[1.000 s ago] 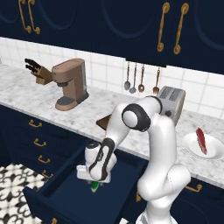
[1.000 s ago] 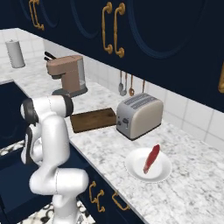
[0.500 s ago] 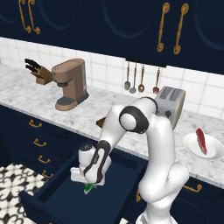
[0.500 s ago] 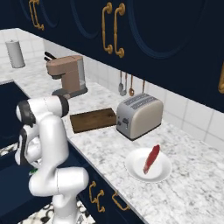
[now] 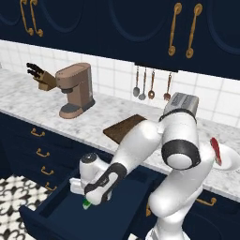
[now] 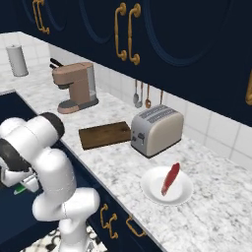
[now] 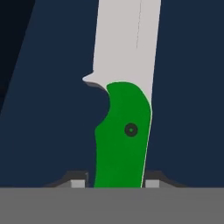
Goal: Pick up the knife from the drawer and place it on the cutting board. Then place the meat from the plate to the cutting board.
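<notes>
In the left base view, the white arm bends down from the lower right of the frame into the open drawer (image 5: 61, 213) at the lower left. The gripper (image 5: 89, 202) sits low inside it, with a bit of the green handle of the knife (image 5: 87, 204) showing right under the hand. On the marble counter, just left of centre, lies the dark cutting board (image 5: 123, 129), partly behind the arm. The toaster (image 5: 184, 102) stands behind the arm's elbow, and the white plate (image 5: 229, 159) with the red meat (image 5: 216, 150) on it is at the right edge. A coffee machine (image 5: 75, 90) and a knife block (image 5: 41, 79) stand at the upper left.

In the right base view, the arm fills the lower left. The cutting board (image 6: 105, 135) lies at centre, touching or just beside the toaster (image 6: 156, 129) to its right. The plate (image 6: 166, 186) is lower right of centre, the meat (image 6: 171, 178) lying on it. A sliver of green (image 6: 18, 190) shows at the left edge beside the hand.

In the hand view, the knife (image 7: 121, 109) lies on the drawer floor (image 7: 52, 113), blade toward the top of the frame. The two fingertips (image 7: 78, 183) press against either side of the green handle at the bottom centre, clamped on it.
</notes>
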Robot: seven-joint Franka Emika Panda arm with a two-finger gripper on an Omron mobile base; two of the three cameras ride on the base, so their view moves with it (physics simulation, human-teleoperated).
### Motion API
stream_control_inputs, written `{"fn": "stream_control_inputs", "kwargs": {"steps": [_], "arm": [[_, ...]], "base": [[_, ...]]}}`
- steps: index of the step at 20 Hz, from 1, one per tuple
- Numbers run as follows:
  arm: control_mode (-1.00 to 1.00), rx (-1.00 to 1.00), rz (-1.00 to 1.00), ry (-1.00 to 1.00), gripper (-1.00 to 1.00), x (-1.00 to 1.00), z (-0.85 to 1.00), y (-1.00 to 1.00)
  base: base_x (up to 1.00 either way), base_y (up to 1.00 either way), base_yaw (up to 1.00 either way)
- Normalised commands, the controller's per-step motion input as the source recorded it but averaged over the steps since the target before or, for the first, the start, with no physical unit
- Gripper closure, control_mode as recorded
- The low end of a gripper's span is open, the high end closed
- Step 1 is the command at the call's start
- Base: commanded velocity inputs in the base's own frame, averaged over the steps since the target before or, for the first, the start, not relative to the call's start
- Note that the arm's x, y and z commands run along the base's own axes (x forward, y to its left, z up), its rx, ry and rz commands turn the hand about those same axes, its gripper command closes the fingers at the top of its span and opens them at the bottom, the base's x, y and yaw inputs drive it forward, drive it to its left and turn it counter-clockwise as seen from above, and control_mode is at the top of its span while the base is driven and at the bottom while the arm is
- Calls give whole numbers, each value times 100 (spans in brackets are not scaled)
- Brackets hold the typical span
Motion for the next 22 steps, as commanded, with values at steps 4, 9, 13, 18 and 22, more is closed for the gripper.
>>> {"fn": "stream_control_inputs", "kwargs": {"steps": [4,9,13,18,22], "arm": [[-100,0,-1,-4,100,20,100,-17],[-100,0,-7,0,100,54,86,-21],[-100,1,-18,7,100,91,50,-42],[-100,0,-17,7,100,100,68,-28],[-100,0,-13,7,100,97,20,-31]], "base": [[0,0,0],[0,0,0],[0,0,0],[0,0,0],[0,0,0]]}}
